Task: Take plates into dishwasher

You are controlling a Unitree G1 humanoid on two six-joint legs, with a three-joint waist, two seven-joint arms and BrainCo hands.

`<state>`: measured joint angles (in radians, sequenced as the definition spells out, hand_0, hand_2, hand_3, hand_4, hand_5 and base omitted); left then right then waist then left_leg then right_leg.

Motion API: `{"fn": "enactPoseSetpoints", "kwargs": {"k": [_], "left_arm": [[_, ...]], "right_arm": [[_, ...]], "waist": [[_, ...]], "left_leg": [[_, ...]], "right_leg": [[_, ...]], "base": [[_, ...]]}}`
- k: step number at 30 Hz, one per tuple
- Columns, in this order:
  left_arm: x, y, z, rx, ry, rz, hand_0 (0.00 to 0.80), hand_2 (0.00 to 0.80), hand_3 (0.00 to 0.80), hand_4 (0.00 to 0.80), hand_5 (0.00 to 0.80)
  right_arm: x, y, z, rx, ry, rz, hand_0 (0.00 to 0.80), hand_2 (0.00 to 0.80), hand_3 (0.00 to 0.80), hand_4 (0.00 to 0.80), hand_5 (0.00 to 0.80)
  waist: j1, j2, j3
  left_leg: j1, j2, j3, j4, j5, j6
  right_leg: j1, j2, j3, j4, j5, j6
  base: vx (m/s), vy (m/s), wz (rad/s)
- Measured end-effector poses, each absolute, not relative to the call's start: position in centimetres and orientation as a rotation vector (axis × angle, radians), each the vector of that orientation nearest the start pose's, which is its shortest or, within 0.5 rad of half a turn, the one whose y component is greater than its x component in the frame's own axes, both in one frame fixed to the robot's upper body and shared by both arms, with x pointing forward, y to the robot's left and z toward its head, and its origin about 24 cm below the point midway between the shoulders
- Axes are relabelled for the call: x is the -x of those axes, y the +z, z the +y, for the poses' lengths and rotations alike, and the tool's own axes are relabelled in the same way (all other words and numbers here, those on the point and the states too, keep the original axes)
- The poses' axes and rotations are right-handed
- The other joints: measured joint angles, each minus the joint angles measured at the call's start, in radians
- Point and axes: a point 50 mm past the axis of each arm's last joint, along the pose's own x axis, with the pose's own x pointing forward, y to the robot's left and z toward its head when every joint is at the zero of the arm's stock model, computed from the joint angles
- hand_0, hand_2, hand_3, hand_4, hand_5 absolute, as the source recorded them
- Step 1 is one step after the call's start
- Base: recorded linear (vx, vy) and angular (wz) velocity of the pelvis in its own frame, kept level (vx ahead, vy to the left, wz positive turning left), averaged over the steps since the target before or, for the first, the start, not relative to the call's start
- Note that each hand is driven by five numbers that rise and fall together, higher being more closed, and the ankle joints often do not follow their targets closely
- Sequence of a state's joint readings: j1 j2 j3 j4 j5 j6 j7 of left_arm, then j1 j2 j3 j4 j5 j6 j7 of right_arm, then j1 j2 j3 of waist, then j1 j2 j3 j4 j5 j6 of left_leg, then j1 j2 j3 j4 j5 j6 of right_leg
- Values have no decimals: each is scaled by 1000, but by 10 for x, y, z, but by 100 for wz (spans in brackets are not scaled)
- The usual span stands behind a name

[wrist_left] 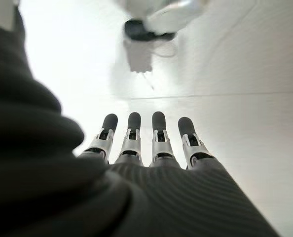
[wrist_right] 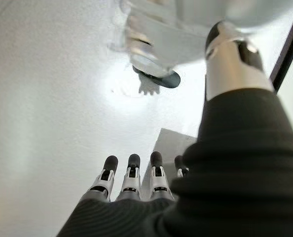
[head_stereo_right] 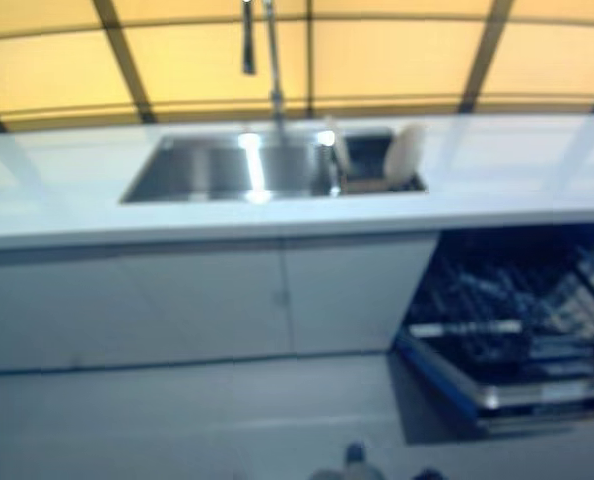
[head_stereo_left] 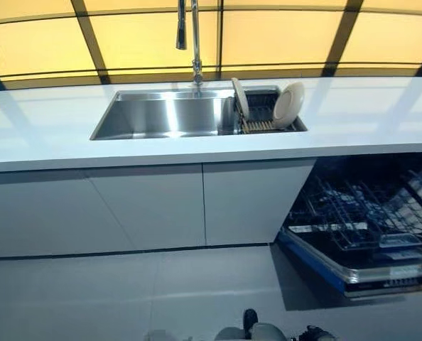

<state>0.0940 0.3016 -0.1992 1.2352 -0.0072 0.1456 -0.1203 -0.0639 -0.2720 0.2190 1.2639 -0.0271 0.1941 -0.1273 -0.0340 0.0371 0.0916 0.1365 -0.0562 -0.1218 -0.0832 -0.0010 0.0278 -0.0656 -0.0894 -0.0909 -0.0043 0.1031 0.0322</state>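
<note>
Two cream plates stand on edge in a dish rack [head_stereo_left: 259,125] at the right end of the steel sink [head_stereo_left: 161,114]: a round one [head_stereo_left: 288,104] leaning right and a thinner one [head_stereo_left: 240,97] to its left. The dishwasher [head_stereo_left: 367,227] under the counter at the right is open, its dark wire rack pulled out over the lowered door. Neither hand shows in the eye views. My left hand [wrist_left: 136,148] hangs over the pale floor with straight fingers and holds nothing. My right hand [wrist_right: 131,182] is the same, fingers straight above the floor.
A tall faucet [head_stereo_left: 195,42] rises behind the sink. The white countertop [head_stereo_left: 47,128] runs the full width above pale cabinet doors [head_stereo_left: 147,206]. Grey floor [head_stereo_left: 126,298] lies between me and the cabinets. The dishwasher door [head_stereo_left: 353,273] juts out low at the right.
</note>
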Motion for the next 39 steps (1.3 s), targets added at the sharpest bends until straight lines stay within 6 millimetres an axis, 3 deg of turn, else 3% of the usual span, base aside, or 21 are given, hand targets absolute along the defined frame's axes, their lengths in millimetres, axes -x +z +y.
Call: {"fn": "enactPoseSetpoints", "kwargs": {"k": [2,7,11,14,15,16,17,18,19,20,22,24,25,27,28,29,31,35,39], "left_arm": [[-28,-166,247,-381,-184,1483,0,0,0,0,0],[-52,-164,243,-404,-211,1379,0,0,0,0,0],[-60,-161,245,-402,-225,1339,0,0,0,0,0],[-51,-158,259,-346,-143,1346,0,0,0,0,0],[-45,-155,269,-322,-93,1353,0,0,0,0,0],[-44,-150,283,-319,-46,1339,0,0,0,0,0],[-42,-147,292,-330,-29,1339,0,0,0,0,0],[-37,-146,296,-329,-21,1357,0,0,0,0,0],[-26,-144,302,-309,-9,1378,0,0,0,0,0],[-10,-143,305,-300,-7,1418,0,0,0,0,0],[6,-143,305,-288,-20,1439,0,0,0,0,0],[9,-145,299,-275,-33,1428,0,0,0,0,0],[12,-145,299,-275,-37,1426,0,0,0,0,0],[16,-141,304,-285,-42,1407,0,0,0,0,0],[12,-138,310,-293,-33,1382,0,0,0,0,0],[8,-134,317,-303,-17,1350,0,0,0,0,0],[-2,-124,333,-338,7,1285,0,0,0,0,0],[-10,-100,369,-427,29,1223,0,0,0,0,0],[-8,-89,379,-451,17,1171,0,0,0,0,0]], "right_arm": [[-89,-155,-263,527,-125,1386,0,0,0,0,0],[-101,-147,-277,536,-147,1339,0,0,0,0,0],[-107,-147,-274,454,-97,1297,0,0,0,0,0],[-135,-135,-261,363,53,1151,0,0,0,0,0],[-153,-124,-257,348,132,1075,0,0,0,0,0],[-173,-110,-253,341,227,990,0,0,0,0,0],[-182,-100,-254,352,295,949,0,0,0,0,0],[-189,-92,-257,371,334,921,0,0,0,0,0],[-195,-79,-263,428,424,899,0,0,0,0,0],[-200,-71,-265,450,483,884,0,0,0,0,0],[-200,-60,-271,484,575,900,0,0,0,0,0],[-205,-50,-268,479,649,888,0,0,0,0,0],[-208,-47,-260,445,681,871,0,0,0,0,0],[-211,-35,-238,374,756,799,0,0,0,0,0],[-214,-26,-224,334,806,744,0,0,0,0,0],[-215,-19,-215,299,849,705,0,0,0,0,0],[-213,-8,-206,247,905,661,0,0,0,0,0],[-223,15,-206,138,918,545,0,0,0,0,0],[-246,49,-230,61,787,389,0,0,0,0,0]], "waist": [[5,30,-4],[22,41,3],[22,35,19],[22,30,27],[26,22,33],[34,-18,59],[45,-50,78],[71,-62,84],[87,-73,89],[94,-67,93],[120,-47,116],[133,-6,146],[143,13,147],[141,25,145],[135,24,145],[137,12,151],[134,-1,152],[140,-31,137],[157,-44,131]], "left_leg": [[11,31,13,4,-16,-26],[12,68,18,6,-39,-51],[11,71,16,9,-45,-53],[-22,72,8,61,-73,-58],[-59,63,3,148,-100,-76],[-176,22,8,380,-121,-120],[-286,-7,12,573,-75,-163],[-340,-22,10,667,-24,-169],[-405,-22,19,724,-28,-147],[-417,-1,43,646,-45,-123],[-348,21,57,308,-25,-124],[-305,50,42,183,28,-130],[-278,62,19,163,31,-127],[-249,80,60,223,20,-112],[-242,74,63,223,3,-63],[-241,68,76,208,6,-45],[-237,68,94,184,16,-26],[-264,64,114,179,16,-21],[-285,38,130,189,12,-36]], "right_leg": [[48,33,-4,-67,19,-13],[59,72,-3,-84,17,-43],[61,75,-8,-86,4,-42],[61,74,-29,-85,-3,-50],[52,79,-41,-70,-12,-55],[18,44,-40,-26,-35,-60],[14,18,-31,-20,-42,-67],[13,9,-28,-18,-43,-68],[15,1,-24,-41,-46,-69],[30,6,-26,-57,-47,-66],[46,13,-18,-69,-49,-63],[71,46,18,-79,-47,-61],[77,64,37,-66,-40,-58],[73,72,28,-26,-49,-46],[59,66,27,-3,-65,-35],[58,50,11,3,-72,-27],[55,15,-27,49,-106,-54],[83,-57,-30,78,-132,-19],[153,-86,-45,-58,-122,61]], "base": [[69,4,13],[69,-9,-6],[67,-27,2],[36,-75,7],[80,-115,5],[162,-47,-1],[162,2,-19],[319,159,-36],[363,231,-37],[488,265,-35],[320,137,-25],[205,141,-42],[191,146,-57],[129,92,-38],[74,16,-28],[39,-22,-26],[-5,-57,-17],[-30,-80,-15],[19,-60,-8]]}}
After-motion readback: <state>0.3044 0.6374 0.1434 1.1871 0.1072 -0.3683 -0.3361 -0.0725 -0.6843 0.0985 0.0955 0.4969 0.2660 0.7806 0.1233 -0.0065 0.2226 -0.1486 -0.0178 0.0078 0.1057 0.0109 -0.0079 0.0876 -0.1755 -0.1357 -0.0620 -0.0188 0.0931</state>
